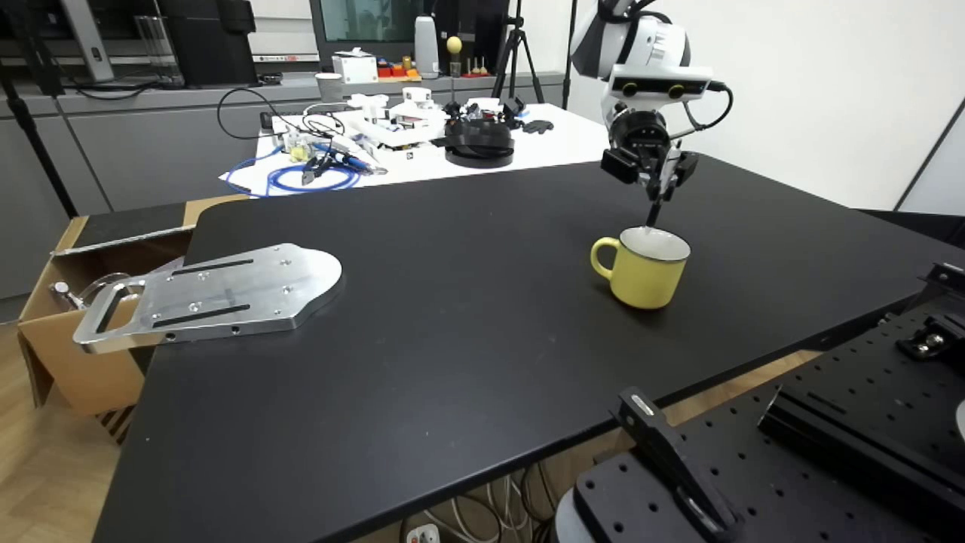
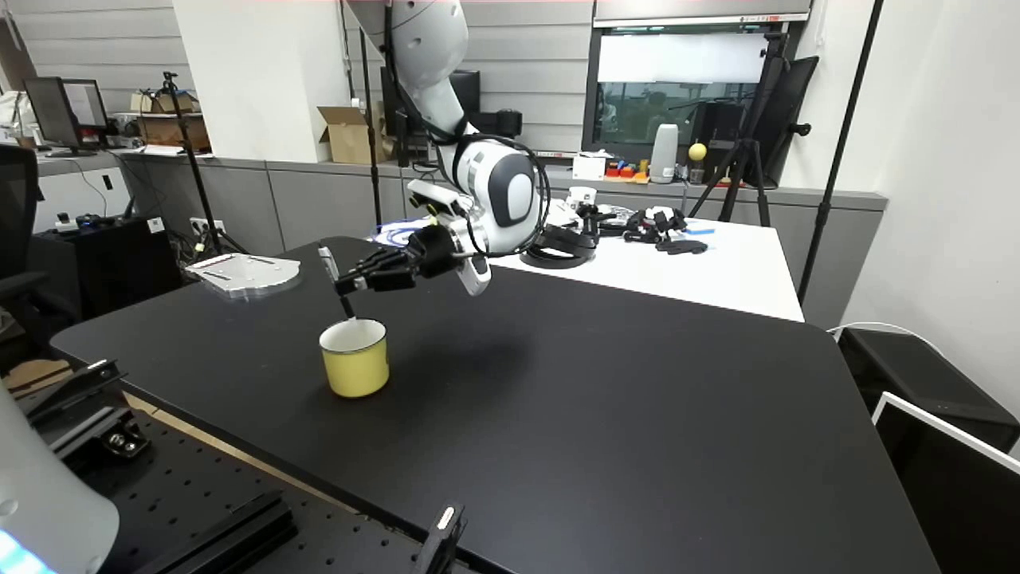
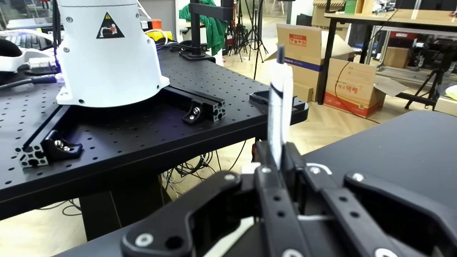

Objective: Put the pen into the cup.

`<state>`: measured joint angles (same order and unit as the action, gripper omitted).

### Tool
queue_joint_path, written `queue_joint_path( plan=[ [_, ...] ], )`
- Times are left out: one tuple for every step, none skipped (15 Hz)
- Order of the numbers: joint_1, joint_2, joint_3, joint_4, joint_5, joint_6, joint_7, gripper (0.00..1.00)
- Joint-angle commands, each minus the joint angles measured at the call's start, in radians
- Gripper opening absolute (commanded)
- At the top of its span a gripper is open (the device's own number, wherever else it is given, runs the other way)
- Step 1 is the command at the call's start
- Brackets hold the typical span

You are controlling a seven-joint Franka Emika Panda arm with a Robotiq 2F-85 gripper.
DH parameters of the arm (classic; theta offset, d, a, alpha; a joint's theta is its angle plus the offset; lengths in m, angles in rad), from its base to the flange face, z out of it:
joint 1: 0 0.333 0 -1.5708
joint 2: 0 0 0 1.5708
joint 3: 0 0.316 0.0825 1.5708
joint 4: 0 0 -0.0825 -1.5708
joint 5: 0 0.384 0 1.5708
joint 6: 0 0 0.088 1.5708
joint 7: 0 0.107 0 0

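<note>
A robotics lab: perforated black bench (image 3: 221, 79), white robot base (image 3: 110, 67), black tripod (image 1: 516, 36).

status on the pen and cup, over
Gripper shut on pen. Lower tip at mouth of cup, whether inside unclear. No obstruction visible.

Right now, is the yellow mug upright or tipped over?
Upright. In both exterior views, the yellow mug stands on its base on the black table, its opening facing up.
</note>
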<state>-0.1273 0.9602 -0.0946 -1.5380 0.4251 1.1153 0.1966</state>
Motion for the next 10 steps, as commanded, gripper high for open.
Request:
queue_joint_path(
  plan=[
    [-0.012,0.051,-0.005,0.033,0.019,0.016,-0.006,0.03],
    [-0.013,0.062,-0.006,0.037,0.022,0.024,-0.005,0.03],
    [-0.012,0.068,-0.006,0.036,0.023,0.034,-0.004,0.03],
    [-0.012,0.075,-0.006,0.038,0.023,0.042,-0.002,0.03],
    [-0.012,0.081,-0.005,0.039,0.023,0.049,-0.001,0.03],
    [-0.012,0.083,-0.004,0.04,0.022,0.055,-0.001,0.03],
    [-0.01,0.083,-0.003,0.04,0.021,0.058,0.0,0.03],
    [-0.01,0.082,-0.002,0.041,0.02,0.062,0.0,0.37],
    [-0.01,0.078,-0.001,0.042,0.02,0.061,0.0,0.37],
    [-0.009,0.073,0.0,0.044,0.02,0.061,0.0,0.42]
  ],
)
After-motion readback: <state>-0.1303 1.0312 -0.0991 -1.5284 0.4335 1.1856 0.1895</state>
